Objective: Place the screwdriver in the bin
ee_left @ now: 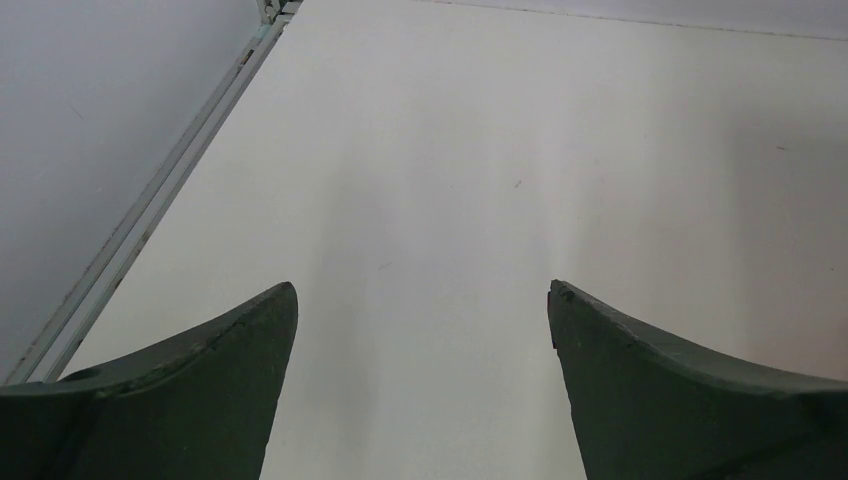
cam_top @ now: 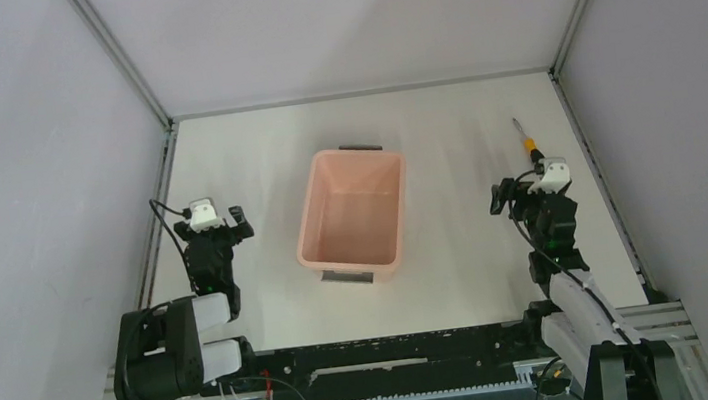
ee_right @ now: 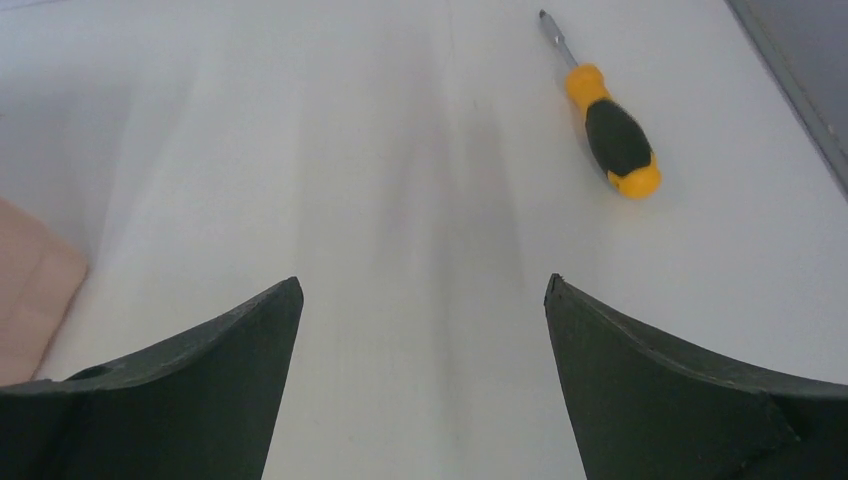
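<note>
table (cam_top: 256,171): white | walls (cam_top: 22,147): grey | bin (cam_top: 309,215): centre | screwdriver (cam_top: 522,135): far right

No text, label, brand, number or sign can be read in any view. The small screwdriver with an orange-yellow and black handle and a thin silver shaft (ee_right: 612,135) shows a plain handle in the right wrist view. The pale pink rectangular plastic bin (cam_top: 352,215) shows plain walls from above. The small white box on the left arm's wrist (cam_top: 203,214) and the small white box on the right arm's wrist (cam_top: 553,173) are too small to tell any marking
</note>
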Available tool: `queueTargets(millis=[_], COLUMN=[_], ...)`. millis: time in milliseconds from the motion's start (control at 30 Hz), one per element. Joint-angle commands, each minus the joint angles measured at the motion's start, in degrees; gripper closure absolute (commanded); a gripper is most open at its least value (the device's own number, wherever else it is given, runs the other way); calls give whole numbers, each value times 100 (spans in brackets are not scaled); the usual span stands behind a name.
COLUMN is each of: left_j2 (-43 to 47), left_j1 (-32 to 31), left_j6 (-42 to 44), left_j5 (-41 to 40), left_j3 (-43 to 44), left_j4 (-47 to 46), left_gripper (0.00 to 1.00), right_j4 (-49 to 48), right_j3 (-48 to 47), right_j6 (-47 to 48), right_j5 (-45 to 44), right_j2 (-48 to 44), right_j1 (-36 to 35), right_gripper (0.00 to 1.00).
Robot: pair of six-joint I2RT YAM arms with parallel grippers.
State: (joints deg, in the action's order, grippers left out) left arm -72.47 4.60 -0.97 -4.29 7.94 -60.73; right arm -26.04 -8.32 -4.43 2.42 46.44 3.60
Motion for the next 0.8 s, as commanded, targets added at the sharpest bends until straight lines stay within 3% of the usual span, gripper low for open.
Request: queueTargets(millis=[0, 133, 300, 467, 600, 767], left_j2=[40, 40, 40, 40, 45, 48], left_j1=[-36, -37, -42, -36, -31, -41], left_j6=[75, 72, 72, 72, 71, 71], left_j5=[-25, -25, -26, -19, -16, -12], left_j3=[218, 217, 220, 218, 221, 222], left_j4=[-158, -158, -158, -150, -150, -137], left_gripper=[0, 0, 0, 0, 0, 0], right_j4=[981, 2901, 5032, 5369, 5542, 6095], right_j3=[-1321, -3009, -5202, -6115, -6787, -8072], right_j6=[-13, -161, 12, 434, 997, 1368], right_j5=[-152, -717, -89, 188, -145, -237], right_j2=[150, 979, 2487, 3696, 4713, 6117], right_j1=[-8, 212, 781, 1190, 1293, 1382], right_gripper=[0, 0, 1, 2, 3, 10])
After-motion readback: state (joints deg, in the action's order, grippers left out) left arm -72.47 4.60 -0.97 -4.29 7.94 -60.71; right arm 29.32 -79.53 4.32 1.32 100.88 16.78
